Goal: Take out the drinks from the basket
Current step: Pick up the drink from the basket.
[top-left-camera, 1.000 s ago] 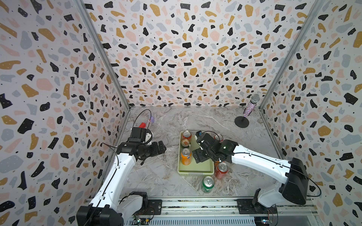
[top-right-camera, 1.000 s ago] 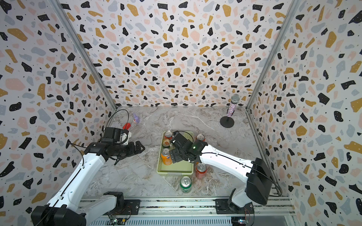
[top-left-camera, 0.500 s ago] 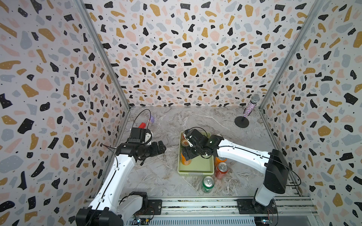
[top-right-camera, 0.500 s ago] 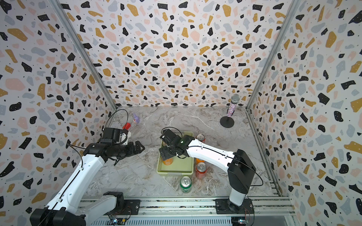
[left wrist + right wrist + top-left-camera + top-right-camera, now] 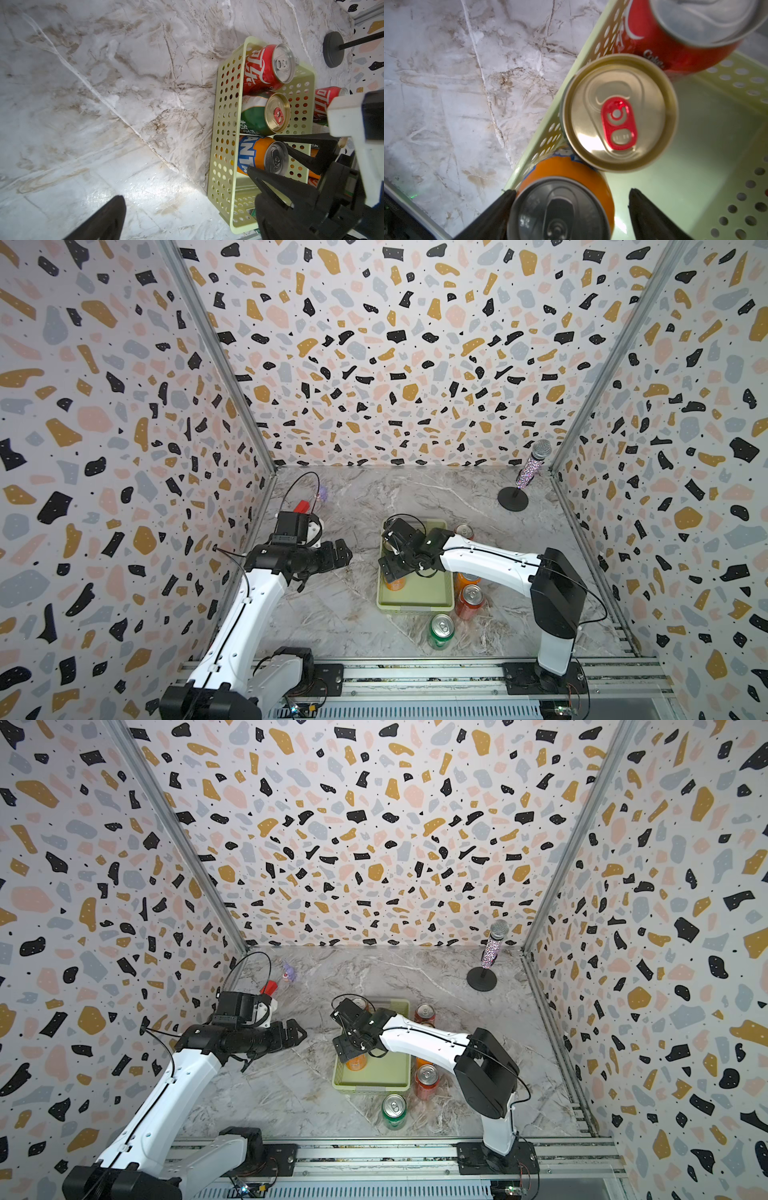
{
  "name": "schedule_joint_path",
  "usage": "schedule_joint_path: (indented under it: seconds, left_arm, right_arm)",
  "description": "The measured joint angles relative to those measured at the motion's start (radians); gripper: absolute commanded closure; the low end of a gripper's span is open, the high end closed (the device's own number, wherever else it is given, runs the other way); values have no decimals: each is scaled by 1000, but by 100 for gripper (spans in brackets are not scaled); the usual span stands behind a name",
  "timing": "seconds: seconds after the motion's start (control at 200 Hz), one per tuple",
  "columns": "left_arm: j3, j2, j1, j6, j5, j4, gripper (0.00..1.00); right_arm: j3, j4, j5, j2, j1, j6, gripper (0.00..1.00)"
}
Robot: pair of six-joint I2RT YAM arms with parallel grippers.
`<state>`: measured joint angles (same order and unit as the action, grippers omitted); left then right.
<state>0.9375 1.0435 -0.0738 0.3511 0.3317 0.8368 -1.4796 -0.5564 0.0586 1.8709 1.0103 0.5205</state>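
Note:
The pale green basket [image 5: 415, 608] [image 5: 370, 1086] holds three drinks along one side: an orange can [image 5: 395, 583] [image 5: 564, 207], a dark green can with a gold top [image 5: 264, 113] [image 5: 618, 112], and a red can [image 5: 268, 66] [image 5: 685, 27]. My right gripper [image 5: 392, 568] [image 5: 572, 192] hovers open over the orange can's top. One finger is at the can's edge and the other stands clear of it. My left gripper [image 5: 347, 556] [image 5: 187, 218] hangs open and empty above the floor, left of the basket.
Outside the basket's right side stand a red can [image 5: 463, 531], an orange can [image 5: 466, 578] and another red can [image 5: 470, 600]. A green can [image 5: 441, 630] stands in front. A glittery microphone [image 5: 532, 466] on a black stand occupies the back right corner.
My right gripper has swung from the basket's right side to its left side and now straddles the orange can. The left arm has stayed still.

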Motion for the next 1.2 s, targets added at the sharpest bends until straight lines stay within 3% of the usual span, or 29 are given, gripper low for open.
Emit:
schedule_joint_path:
  seconds: [0.485,0.781,1.006,1.201]
  left_arm:
    - [0,0,0,0,0,0,0]
    - [0,0,0,0,0,0,0]
    - [-2,1,0,0,0,0,0]
    - [-2,8,0,0,-1,0,0]
  right_arm:
    - [8,60,-3,30,1,14,22]
    - [100,82,0,28,3,25,25]
    - [162,89,20,-20,3,37,50]
    - [206,58,36,-69,3,35,66]
